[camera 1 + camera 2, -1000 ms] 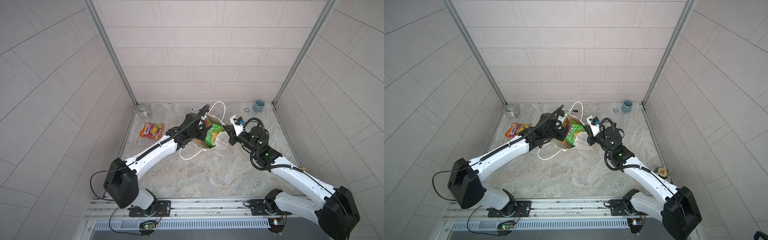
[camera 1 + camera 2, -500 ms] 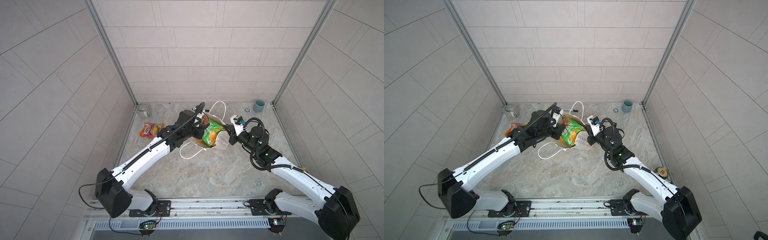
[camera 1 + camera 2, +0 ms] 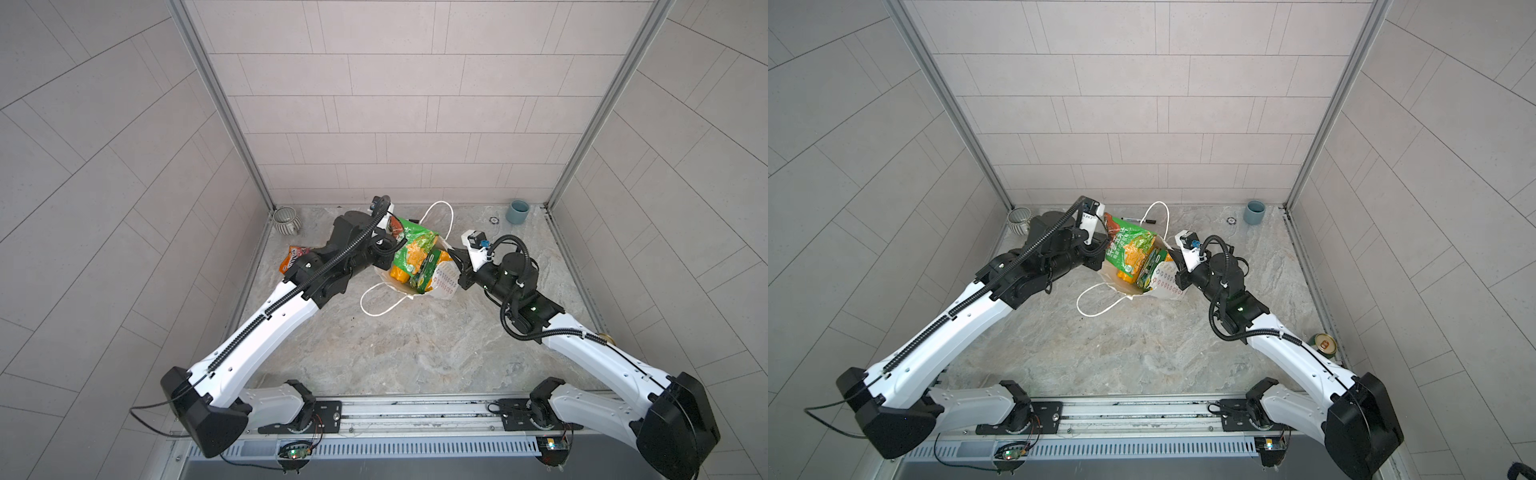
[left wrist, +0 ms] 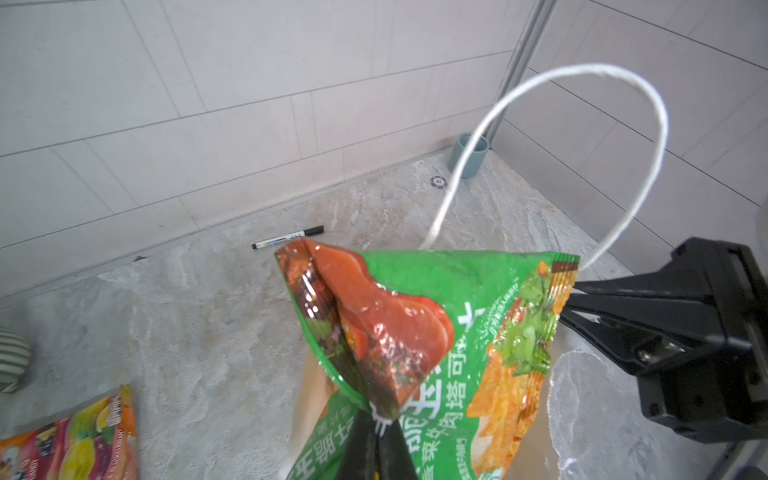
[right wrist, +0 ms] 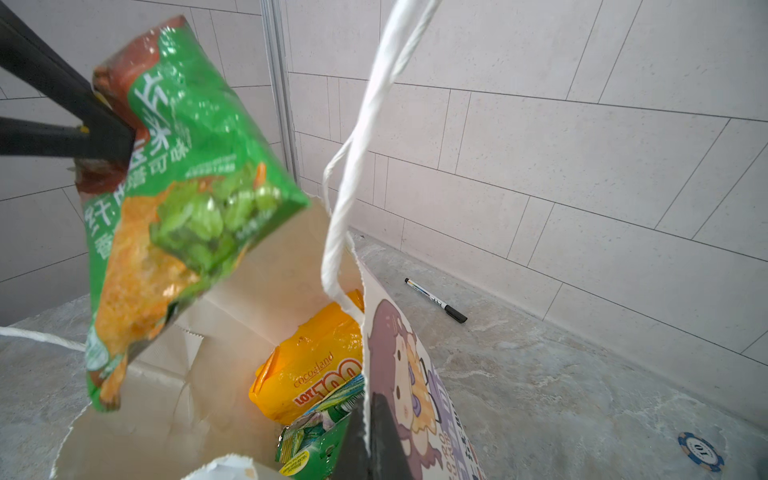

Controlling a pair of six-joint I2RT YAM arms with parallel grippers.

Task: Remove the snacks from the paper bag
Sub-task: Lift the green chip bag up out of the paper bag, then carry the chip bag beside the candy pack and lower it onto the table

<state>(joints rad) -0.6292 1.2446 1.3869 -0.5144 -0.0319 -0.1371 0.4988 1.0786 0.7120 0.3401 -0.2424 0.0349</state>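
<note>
Paper bag (image 3: 442, 284) comes first as the biggest thing here. It stands mid-table (image 3: 415, 353) with its mouth gaping upward and one cord handle (image 4: 623, 124) arched above it. The right gripper (image 5: 368, 415) is closed thin on the rim of the cartoon-girl wall, pinning the mouth open. The paper looks light and floppy, so I judge the bag would tip or crease without that pinch, and the rim could tear under a hard pull.

Next in size, the large green packet (image 4: 436, 332) hangs tilted above the mouth with its lower end over the opening. Whether it is clear of the rim I cannot tell. The left gripper (image 4: 376, 415) is clamped tight on it near its red top end. The packet seems light, air-puffed and glossy, so it is likely slippery and easy to crush. A flat crimped edge or a corner is the safest hold, not the puffed middle.

Inside the bag lie a yellow packet (image 5: 307, 361) and, against the held wall, a smaller green packet (image 5: 316, 440). Both should handle alike and are best taken by their upturned edges. An orange-and-magenta packet (image 3: 293, 259) lies out on the table, well apart from the bag on the left arm's side.

Smallest are a marker pen (image 4: 289, 237) near the back wall and a poker chip (image 5: 700, 451).
</note>
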